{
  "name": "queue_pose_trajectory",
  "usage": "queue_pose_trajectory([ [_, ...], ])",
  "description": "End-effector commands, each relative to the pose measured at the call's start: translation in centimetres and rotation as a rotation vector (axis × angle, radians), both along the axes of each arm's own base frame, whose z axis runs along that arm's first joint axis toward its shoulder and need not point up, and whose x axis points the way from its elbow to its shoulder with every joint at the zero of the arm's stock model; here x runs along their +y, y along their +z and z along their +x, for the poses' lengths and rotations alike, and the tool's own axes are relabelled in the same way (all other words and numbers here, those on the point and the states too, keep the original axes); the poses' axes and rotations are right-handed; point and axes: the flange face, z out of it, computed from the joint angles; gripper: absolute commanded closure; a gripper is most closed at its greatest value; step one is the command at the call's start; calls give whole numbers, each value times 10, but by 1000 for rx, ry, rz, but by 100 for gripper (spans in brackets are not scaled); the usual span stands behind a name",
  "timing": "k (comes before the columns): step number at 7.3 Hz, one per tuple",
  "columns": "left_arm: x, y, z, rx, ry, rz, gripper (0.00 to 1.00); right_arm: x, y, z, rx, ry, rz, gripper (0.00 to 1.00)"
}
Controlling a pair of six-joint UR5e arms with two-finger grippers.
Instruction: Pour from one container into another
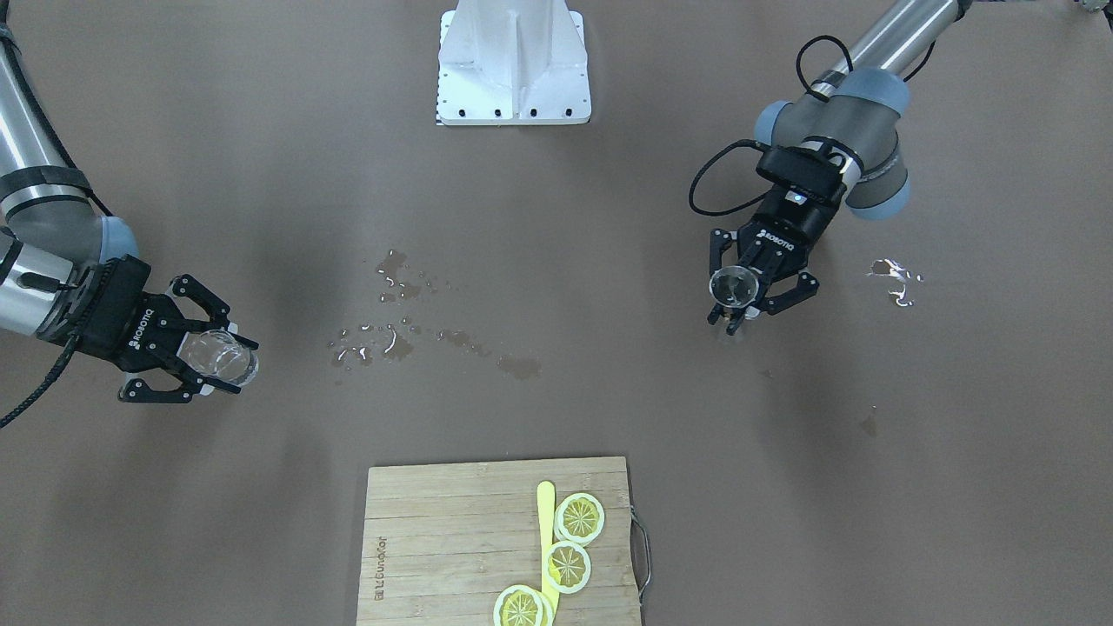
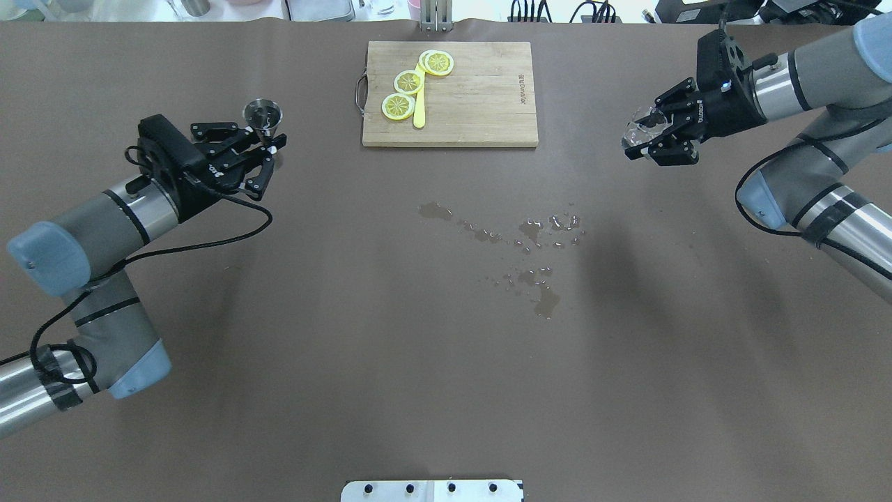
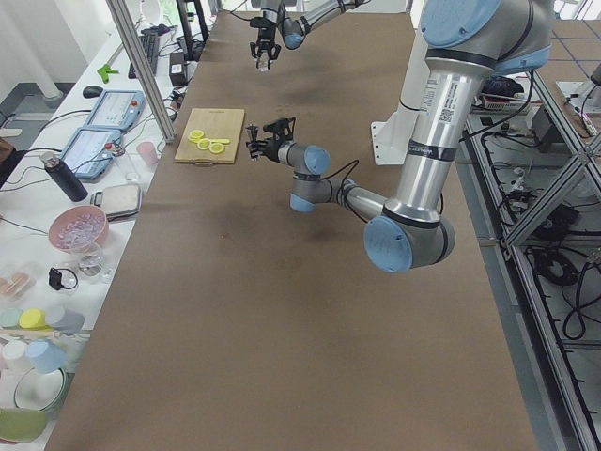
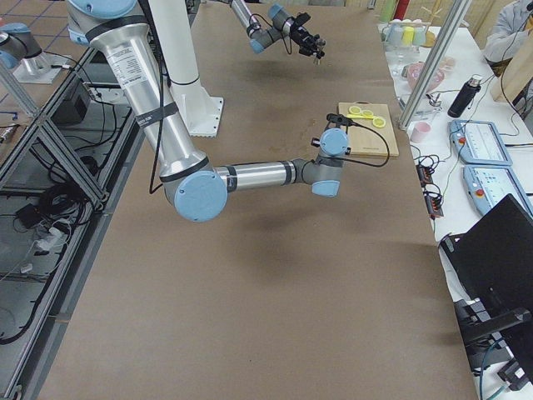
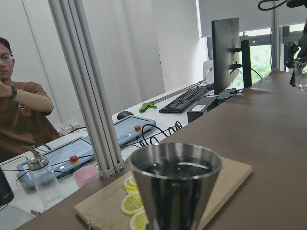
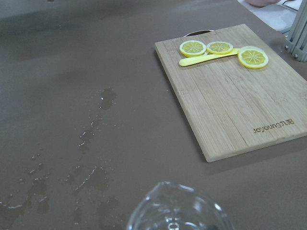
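Jigger (image 2: pixel 263 115) stands upright in my left jaws, which are closed around it. Its long axis is vertical and its mouth faces up, above the left of the table (image 2: pixel 348 390). A cutting board (image 2: pixel 481 104) with lemon slices (image 2: pixel 398 106) lies at the far edge, and wet patches (image 2: pixel 536 237) lie mid-table. Well apart on the right, my right jaws clamp the glass (image 2: pixel 642 127), tilted off upright.

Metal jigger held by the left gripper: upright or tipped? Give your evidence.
Upright: the metal jigger shows its round open mouth facing up, cone narrowing beneath.
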Motion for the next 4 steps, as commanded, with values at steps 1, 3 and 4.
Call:
queue_pose_trajectory([
  [1, -1, 29, -33, -24, -62, -29, 100, 13, 60, -1, -32, 11, 42, 100],
  [3, -13, 27, -43, -14, -102, -37, 100, 21, 75, 1, -42, 5, 53, 100],
  [4, -15, 32, -40, 52, -87, -98, 100, 27, 75, 3, -43, -15, 47, 100],
])
